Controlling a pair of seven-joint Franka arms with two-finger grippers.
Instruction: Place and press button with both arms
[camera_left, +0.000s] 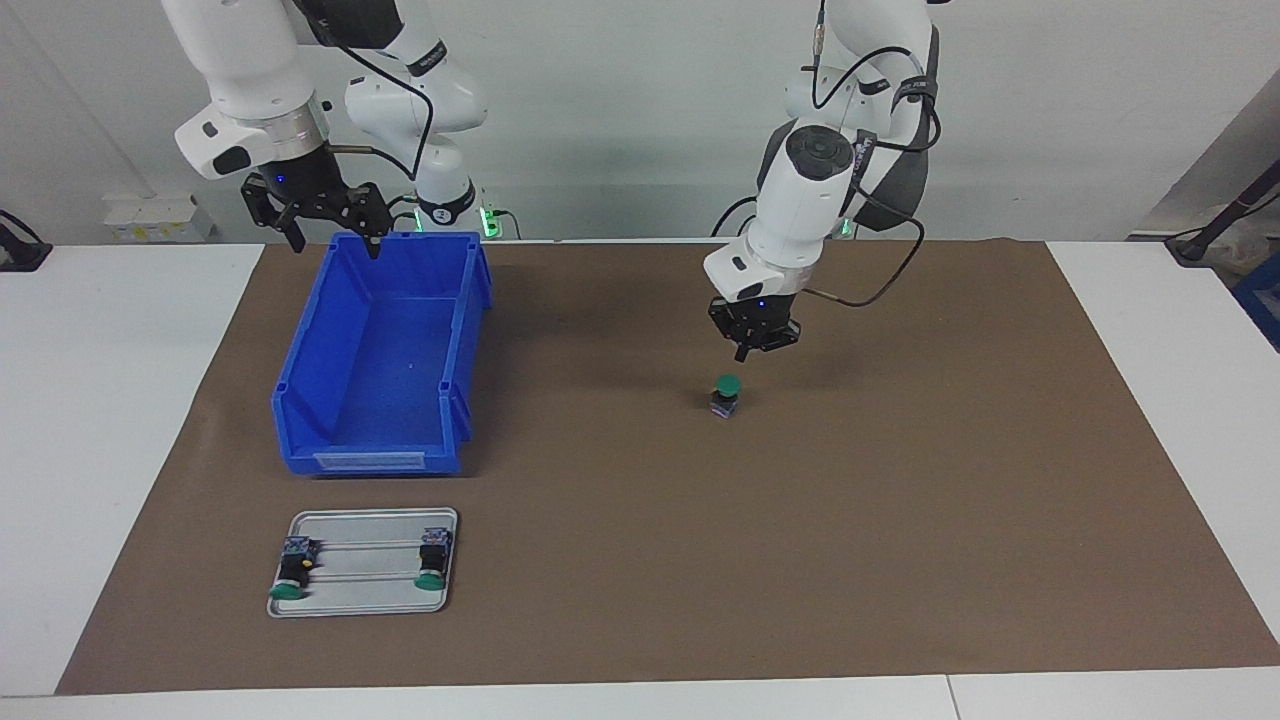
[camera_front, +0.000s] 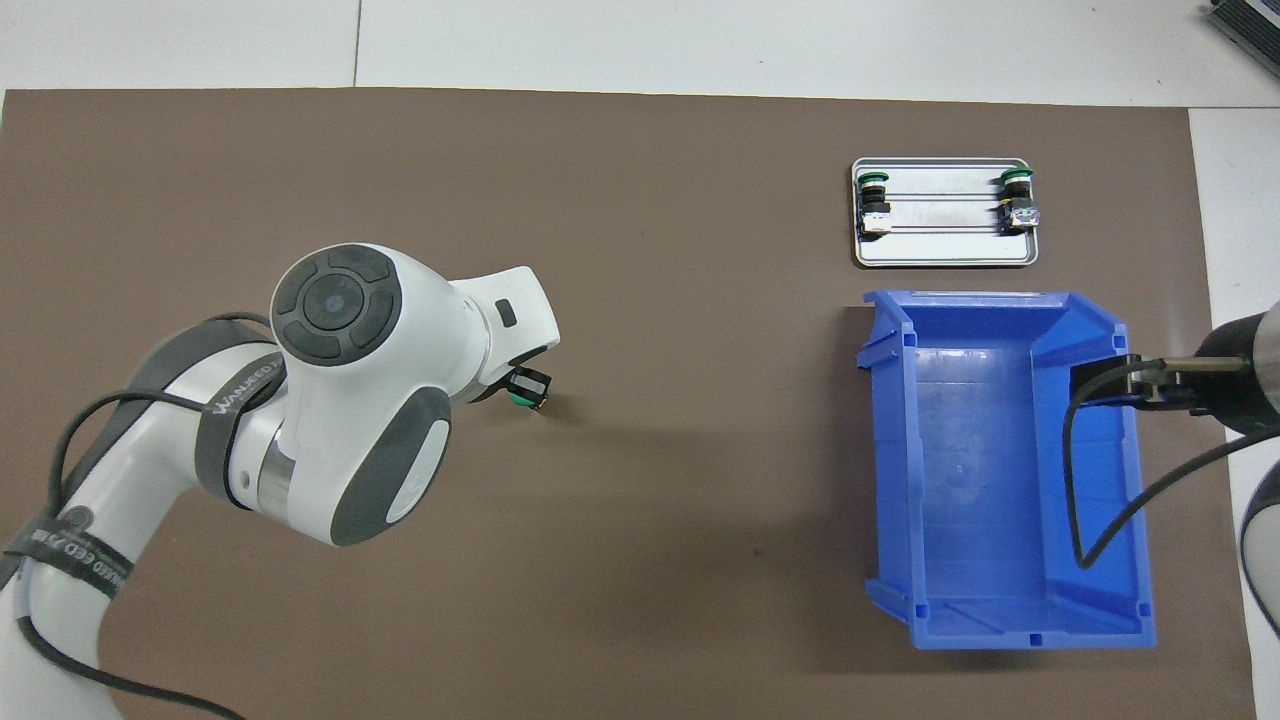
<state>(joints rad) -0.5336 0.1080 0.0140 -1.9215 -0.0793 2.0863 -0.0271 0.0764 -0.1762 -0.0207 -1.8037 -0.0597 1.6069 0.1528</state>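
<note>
A button with a round green cap stands upright on the brown mat, cap up. My left gripper hangs just above the cap, shut with nothing in it, and a small gap shows between its tips and the cap. In the overhead view the left gripper covers most of the button, leaving only a green sliver. My right gripper waits open over the blue bin; in the overhead view the right gripper is partly seen.
The blue bin has nothing inside it. Farther from the robots than the bin, a silver tray carries two more green-capped buttons lying on their sides; in the overhead view the tray shows too.
</note>
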